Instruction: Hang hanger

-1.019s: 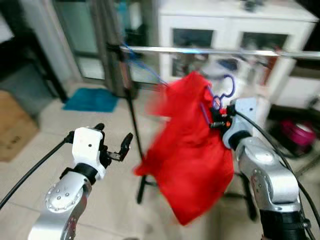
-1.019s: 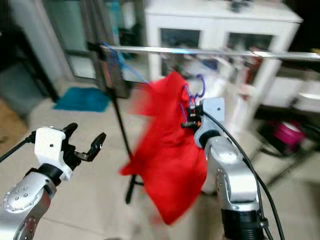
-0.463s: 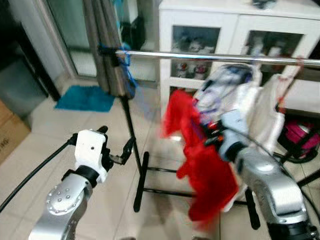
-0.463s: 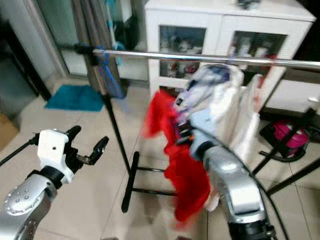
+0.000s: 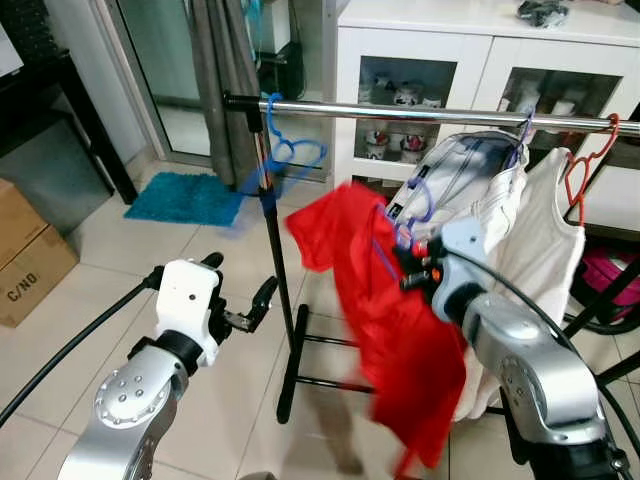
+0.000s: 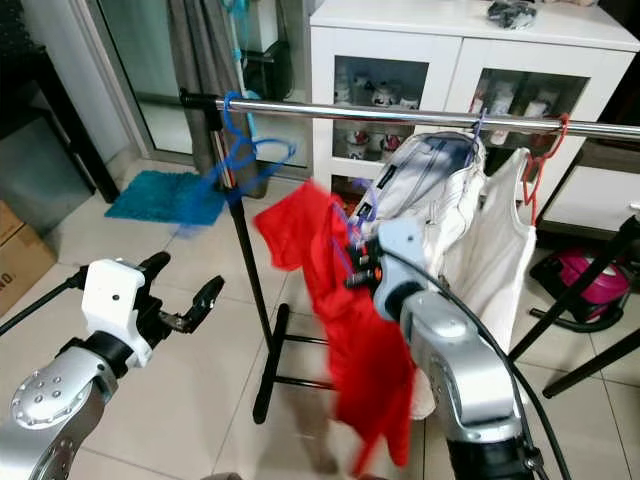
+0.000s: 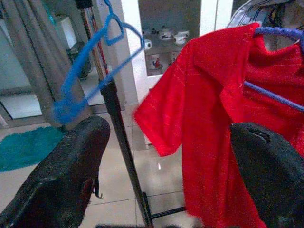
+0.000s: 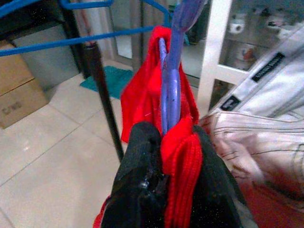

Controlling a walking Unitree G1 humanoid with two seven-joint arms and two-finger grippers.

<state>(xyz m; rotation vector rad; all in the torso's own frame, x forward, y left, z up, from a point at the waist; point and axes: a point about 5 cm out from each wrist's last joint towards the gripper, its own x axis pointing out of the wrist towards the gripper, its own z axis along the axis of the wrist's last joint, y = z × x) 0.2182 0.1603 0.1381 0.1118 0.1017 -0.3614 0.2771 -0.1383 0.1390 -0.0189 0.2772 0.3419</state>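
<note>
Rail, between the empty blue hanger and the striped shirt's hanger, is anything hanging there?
No. In the left eye view the rail is bare between the blue hanger and the striped shirt.

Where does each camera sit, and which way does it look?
Eye views: from the head, down at both arms, the steel clothes rail.
Left wrist view: along the open left gripper toward the red short-sleeved shirt.
Right wrist view: along the right gripper clamping the purple plastic hanger.
Shared: shirt, blue hanger.
</note>
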